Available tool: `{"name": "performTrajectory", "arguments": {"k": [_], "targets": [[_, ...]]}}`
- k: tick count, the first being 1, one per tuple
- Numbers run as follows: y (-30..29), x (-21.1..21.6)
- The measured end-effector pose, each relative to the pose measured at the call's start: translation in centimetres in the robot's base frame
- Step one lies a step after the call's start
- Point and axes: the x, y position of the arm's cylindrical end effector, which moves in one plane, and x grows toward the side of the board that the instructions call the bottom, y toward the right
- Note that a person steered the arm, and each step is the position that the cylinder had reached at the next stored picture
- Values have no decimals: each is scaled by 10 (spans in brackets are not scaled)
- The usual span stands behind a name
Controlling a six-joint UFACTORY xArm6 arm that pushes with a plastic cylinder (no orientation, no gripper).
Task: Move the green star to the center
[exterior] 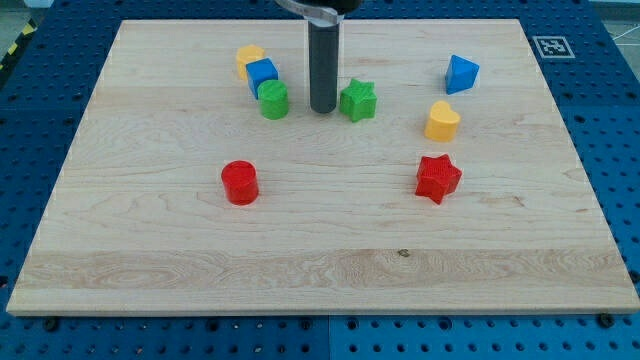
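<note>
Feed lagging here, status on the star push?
My tip down just left of green star, about touching. Star sits above board centre. Green cylinder on tip's other side; path toward centre open.

No words, brand names or numbers can be read anywhere in the view. The only sign is a black-and-white square fiducial marker (549,45), lying on the blue perforated table (610,120) just beyond the wooden board's (320,260) top-right corner.

Green star (358,100) flat on board, upper middle
</note>
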Motion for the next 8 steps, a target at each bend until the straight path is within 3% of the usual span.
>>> {"name": "performTrajectory", "arguments": {"k": [4, 5, 8], "targets": [[103, -45], [126, -29], [95, 1]]}}
